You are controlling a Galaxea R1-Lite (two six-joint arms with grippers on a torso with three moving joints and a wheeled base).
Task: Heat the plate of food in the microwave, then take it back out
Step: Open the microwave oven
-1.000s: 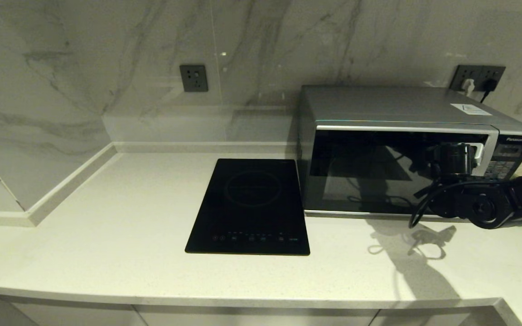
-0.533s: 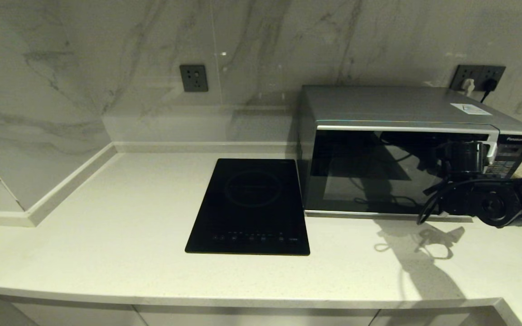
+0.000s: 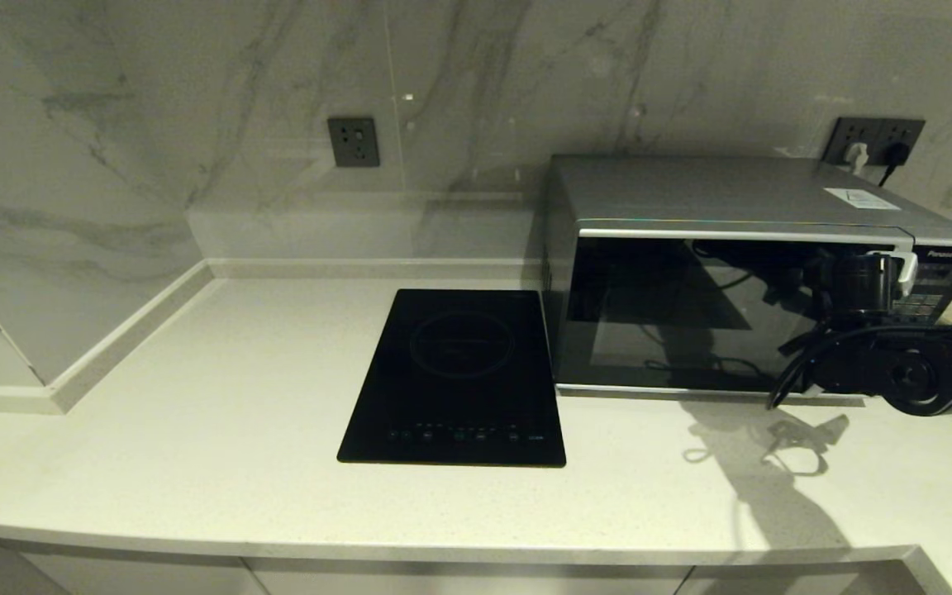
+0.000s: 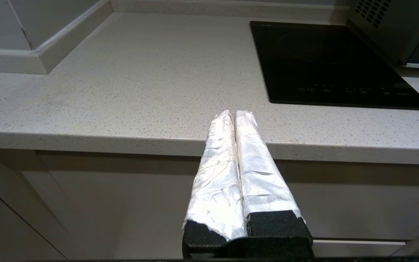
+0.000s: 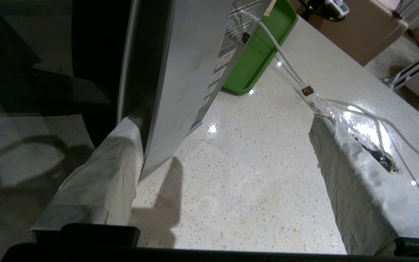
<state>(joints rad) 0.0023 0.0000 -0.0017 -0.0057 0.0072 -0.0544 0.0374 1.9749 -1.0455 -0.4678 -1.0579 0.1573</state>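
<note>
Right gripper [image 5: 224, 160] at the front right corner of the boxy silver-grey microwave [image 3: 724, 207], fingers [image 5: 100, 174] spread wide — one hooked at the dark door's edge, probably to pull it open. Plate of food nowhere visible. Left gripper [image 4: 235, 116] parked before the pale speckled worktop [image 3: 195, 430], fingers pressed together, empty.

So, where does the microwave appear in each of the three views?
Head view: the microwave stands right of centre on the counter, door shut.
Left wrist view: only its vented side corner, upper right edge.
Right wrist view: its door edge and keypad panel fill the upper left.
Shared landmark: the black induction hob beside it, in head and left wrist views.
</note>
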